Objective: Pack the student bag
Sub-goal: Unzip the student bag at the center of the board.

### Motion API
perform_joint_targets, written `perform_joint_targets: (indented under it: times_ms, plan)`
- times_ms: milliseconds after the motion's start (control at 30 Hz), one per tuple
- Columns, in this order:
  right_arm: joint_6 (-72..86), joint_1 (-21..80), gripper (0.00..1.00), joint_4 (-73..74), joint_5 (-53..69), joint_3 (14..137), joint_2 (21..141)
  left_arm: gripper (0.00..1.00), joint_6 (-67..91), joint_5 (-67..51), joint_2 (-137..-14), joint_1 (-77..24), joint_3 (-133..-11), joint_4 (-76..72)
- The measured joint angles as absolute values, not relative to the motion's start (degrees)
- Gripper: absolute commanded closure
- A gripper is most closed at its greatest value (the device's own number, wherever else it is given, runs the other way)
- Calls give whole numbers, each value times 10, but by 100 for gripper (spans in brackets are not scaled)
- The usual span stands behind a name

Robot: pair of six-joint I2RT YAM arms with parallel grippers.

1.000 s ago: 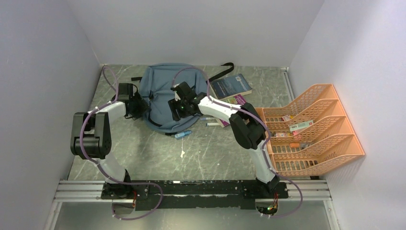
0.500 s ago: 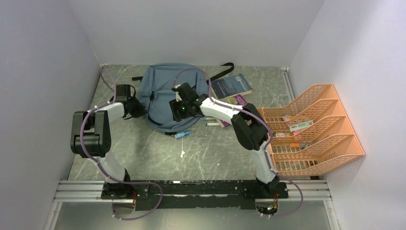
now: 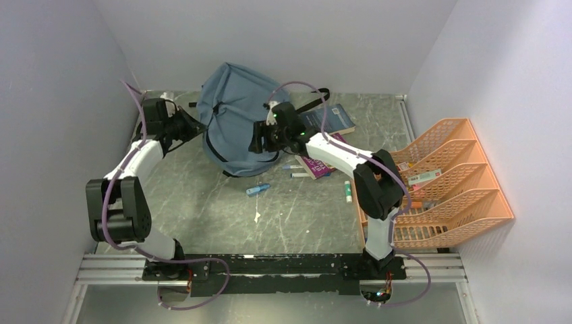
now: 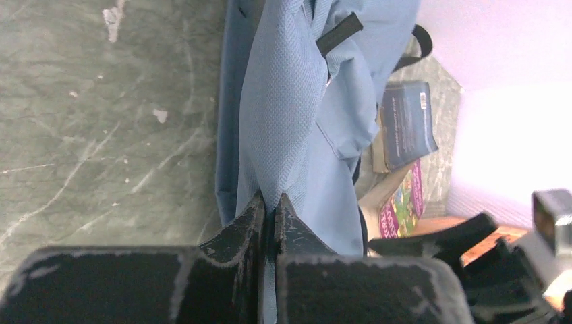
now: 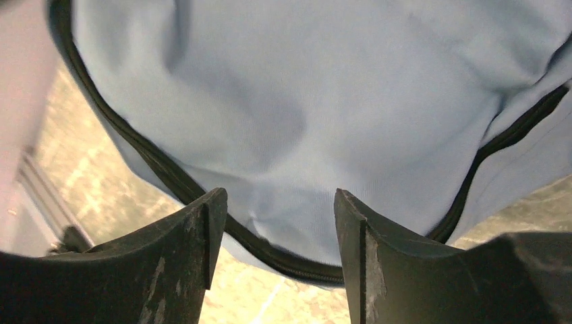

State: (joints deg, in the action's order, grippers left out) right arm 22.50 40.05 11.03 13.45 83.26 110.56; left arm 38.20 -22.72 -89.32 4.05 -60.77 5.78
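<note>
Early stage: nothing looks packed yet. Books (image 3: 326,121) & pens (image 3: 257,190) lie loose on the marbled grey desk (image 3: 270,216), w/ more bits in the orange mesh rack (image 3: 445,182). Student bag (image 3: 233,115), soft woven grey-blue fabric w/ black zips, is bunched upright at the desk's back. Left claw (image 4: 270,202) is clamped on a fabric fold. Right claw (image 5: 280,202) has jaws apart, facing the bag's front.

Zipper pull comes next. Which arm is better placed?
Likely right: the right gripper, open, faces the black zipper of the student bag; the left gripper is shut on the fabric, holding it up.
</note>
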Motion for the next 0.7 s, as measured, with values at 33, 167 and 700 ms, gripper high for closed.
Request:
perform_joint_targets:
  times_ms: [33, 167, 700]
  plan:
    - [239, 392, 34, 99, 140, 831, 1099, 95, 381, -235, -887, 41, -601, 50]
    - [286, 369, 34, 50, 155, 831, 1083, 95, 375, -262, -858, 41, -546, 19]
    - [418, 375, 39, -17, 177, 968, 1201, 95, 373, -303, -835, 37, -450, -49]
